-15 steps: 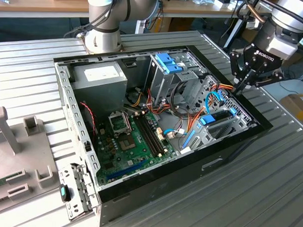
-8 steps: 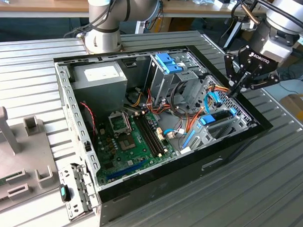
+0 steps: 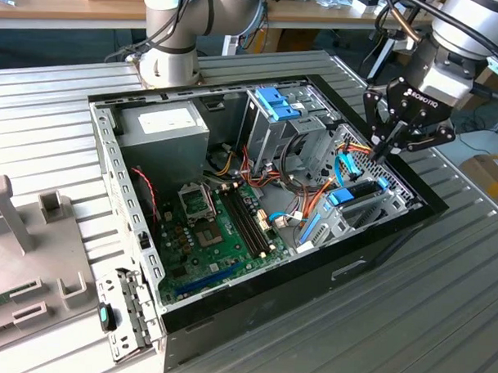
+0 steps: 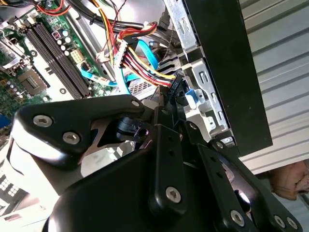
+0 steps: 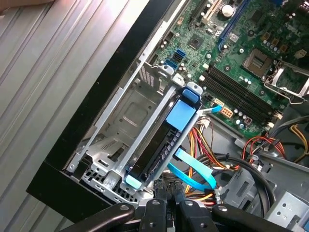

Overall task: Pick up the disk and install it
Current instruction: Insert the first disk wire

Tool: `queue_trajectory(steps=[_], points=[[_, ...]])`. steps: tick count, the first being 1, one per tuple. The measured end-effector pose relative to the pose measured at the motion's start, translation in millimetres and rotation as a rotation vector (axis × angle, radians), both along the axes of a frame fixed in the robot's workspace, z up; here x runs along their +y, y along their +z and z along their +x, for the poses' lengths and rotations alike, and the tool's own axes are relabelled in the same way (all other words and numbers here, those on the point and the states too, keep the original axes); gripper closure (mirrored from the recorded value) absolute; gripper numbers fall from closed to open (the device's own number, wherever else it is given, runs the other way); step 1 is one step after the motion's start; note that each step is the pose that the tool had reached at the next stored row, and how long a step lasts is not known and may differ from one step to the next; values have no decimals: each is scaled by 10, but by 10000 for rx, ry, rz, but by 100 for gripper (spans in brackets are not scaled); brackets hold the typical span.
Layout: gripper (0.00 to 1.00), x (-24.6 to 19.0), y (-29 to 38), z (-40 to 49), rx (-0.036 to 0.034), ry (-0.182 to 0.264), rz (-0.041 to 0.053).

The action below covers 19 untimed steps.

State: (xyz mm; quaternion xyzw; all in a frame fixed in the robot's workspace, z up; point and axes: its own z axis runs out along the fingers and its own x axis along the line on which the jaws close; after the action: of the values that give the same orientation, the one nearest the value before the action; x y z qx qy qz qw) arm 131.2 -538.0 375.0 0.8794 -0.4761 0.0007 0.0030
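Hovering at the drive cage [image 5: 125,111], the gripper [image 3: 382,152] held its fingers closed on a black cable connector. The disk [image 5: 166,140] sat slotted beside loose cables [image 5: 193,169]; any descent could likely snag them.

White brand lettering marks the gripper [image 3: 380,152]; the white label [image 3: 166,118] on the power supply [image 3: 170,147] is unreadable.

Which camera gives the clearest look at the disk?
The first wrist view: the disk sits in its bay, blue carrier plain along its length. The exterior view shows it small. In the second wrist view, perhaps its blue edge.
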Motion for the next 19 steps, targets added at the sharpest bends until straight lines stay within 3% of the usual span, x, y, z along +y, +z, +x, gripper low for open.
queue_trajectory(steps=[5, 9, 19], points=[[83, -4, -2, -20, 0, -126, 2], [83, -3, -4, -22, 0, -759, -1], [83, -4, -4, -23, 0, -780, 0]])
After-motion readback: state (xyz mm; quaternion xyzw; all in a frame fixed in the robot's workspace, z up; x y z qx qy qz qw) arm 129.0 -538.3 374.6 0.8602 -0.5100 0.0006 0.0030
